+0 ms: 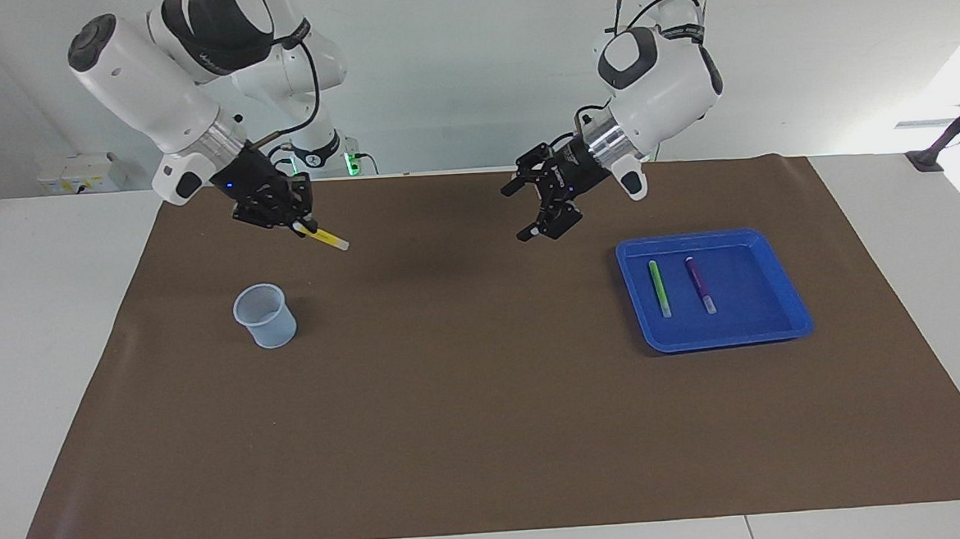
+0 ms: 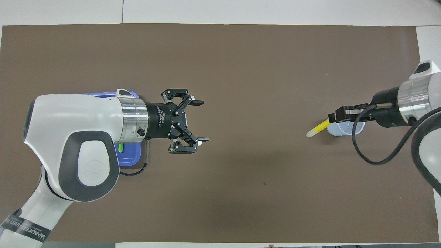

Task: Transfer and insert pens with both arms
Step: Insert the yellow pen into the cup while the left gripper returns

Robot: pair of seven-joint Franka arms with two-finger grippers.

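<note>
My right gripper (image 1: 301, 221) is shut on the yellow pen (image 1: 326, 238) and holds it in the air, tilted, pale cap end pointing out. In the overhead view the right gripper (image 2: 332, 117) and yellow pen (image 2: 318, 128) hang by the rim of the clear plastic cup (image 2: 344, 130). The cup (image 1: 265, 315) stands upright on the mat. My left gripper (image 1: 530, 209) is open and empty, over the mat beside the blue tray (image 1: 708, 238). The green pen (image 1: 659, 288) and purple pen (image 1: 700, 285) lie side by side in the tray.
A brown mat (image 1: 489, 433) covers most of the white table. In the overhead view the left arm hides most of the tray (image 2: 132, 156); only a bit of the green pen (image 2: 120, 147) shows. The left gripper (image 2: 203, 120) shows wide open there.
</note>
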